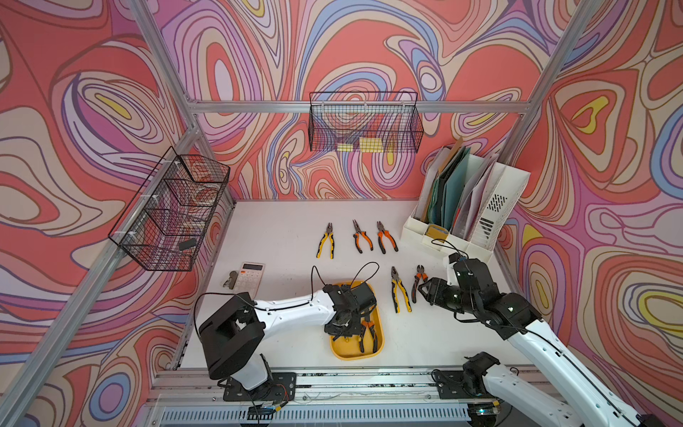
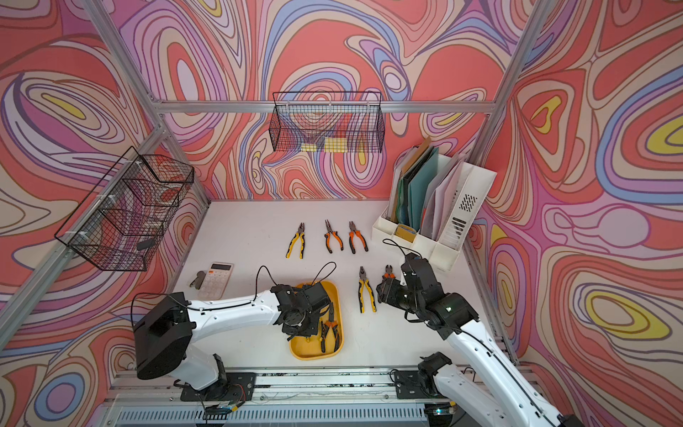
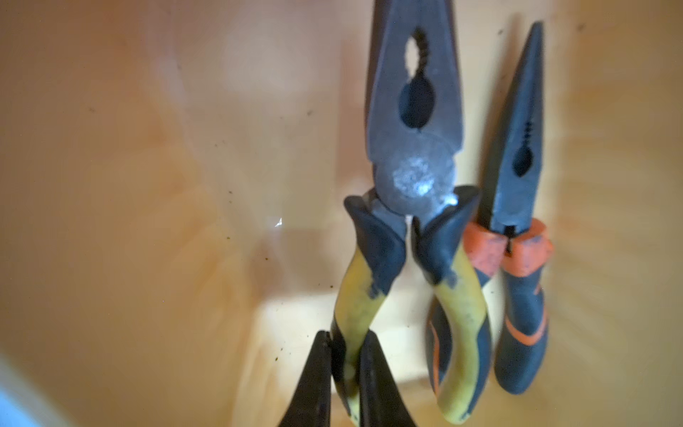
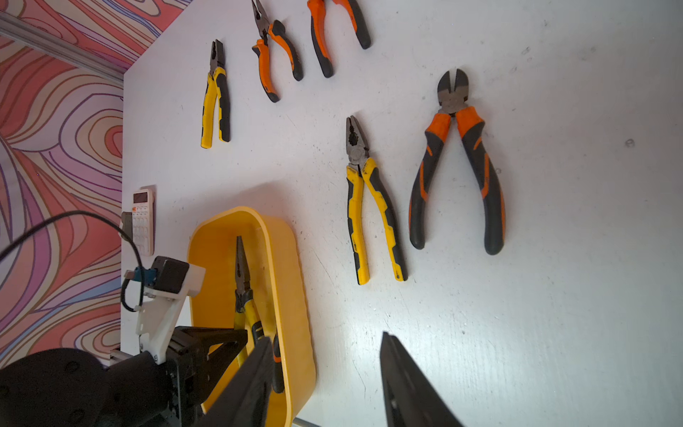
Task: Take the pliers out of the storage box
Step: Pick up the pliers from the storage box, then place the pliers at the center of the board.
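Clearly the left end effector [image 3: 345, 351] was pinching only one handle of the yellow-handled pliers [image 3: 414, 177] inside the storage box [image 1: 353, 355]. Lifted so, the tool could swing open, slip free, or drag the orange-handled pliers [image 3: 517, 166] lying against it. Those two were all the box held. Behind the box and to its right, five pliers [image 1: 396, 280] lay on the bench [image 1: 281, 229], and the right end effector [image 4: 325, 338] hung spread above it, holding nothing. The file organizer [image 1: 469, 207] held folders.

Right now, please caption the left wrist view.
Left pincer shut on yellow-handled pliers beside orange-handled pliers in the storage box.
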